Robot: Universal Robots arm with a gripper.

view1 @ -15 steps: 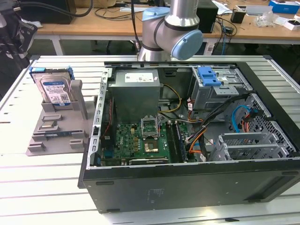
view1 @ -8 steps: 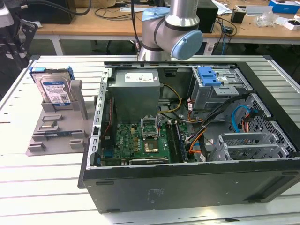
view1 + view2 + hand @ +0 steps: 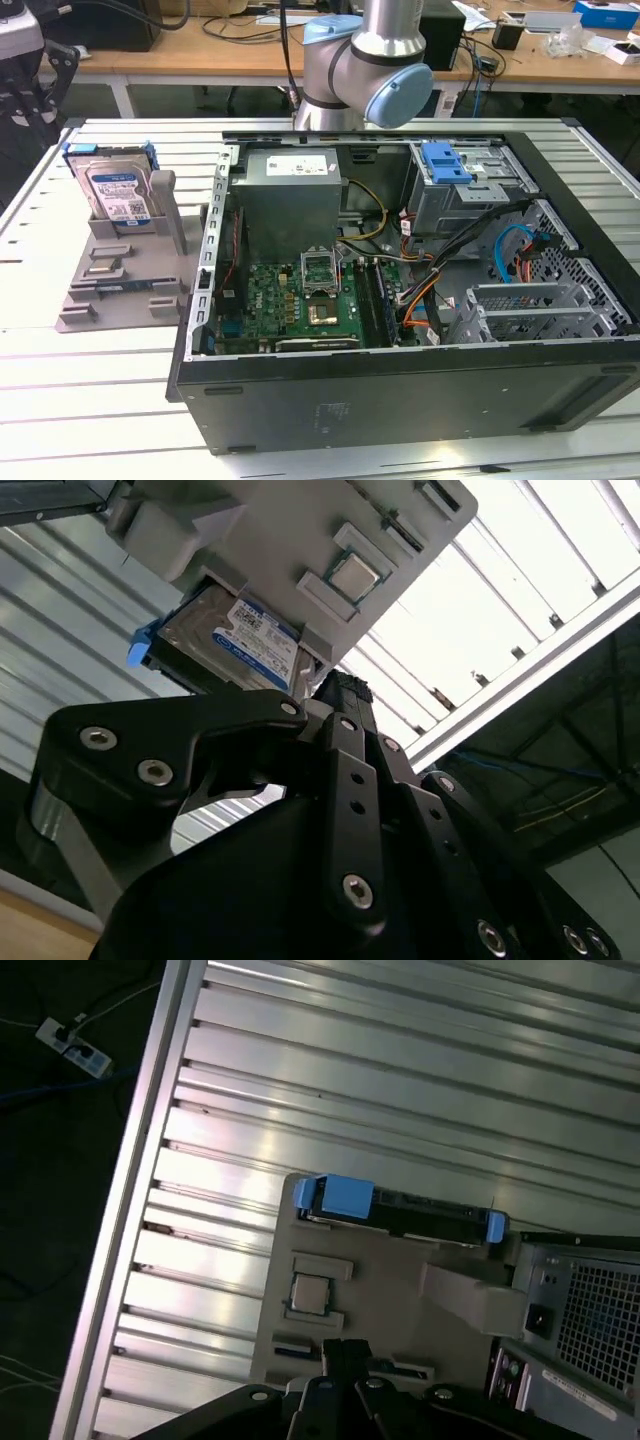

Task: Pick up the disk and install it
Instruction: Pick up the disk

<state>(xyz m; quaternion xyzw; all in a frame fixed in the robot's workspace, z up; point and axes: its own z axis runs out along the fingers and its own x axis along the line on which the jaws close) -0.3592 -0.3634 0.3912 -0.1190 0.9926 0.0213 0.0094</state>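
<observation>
While the disk (image 3: 117, 195) stands upright in the grey stand (image 3: 120, 285) on the worktop (image 3: 90, 400), at the exterior view's left of the open computer case (image 3: 400, 400), you are, by my judgement, on the approach to the pick-up. The exterior view gives you the whole layout. The arm (image 3: 370, 60) rises behind the case, and the drive cage with the blue latch (image 3: 447, 165) sits inside it, well apart from the disk. Mind the stand's upright post (image 3: 165, 205) just beside the disk as you line up.

In the second wrist view, the end effector (image 3: 340, 695) looks pressed together and holds nothing. Spread it before you close on the disk. This angle adds the disk's label face (image 3: 235, 635) and how deep it sits in the stand's slot.

In the first wrist view, you see the disk (image 3: 420, 1215) edge-on, with a blue rail (image 3: 345, 1197) at the end. The end effector (image 3: 346, 1352) is over the stand's base, apart from the disk. This view offers the thin edge to straddle squarely, and the case wall just beside the stand, where the other wrist view offers the face.
</observation>
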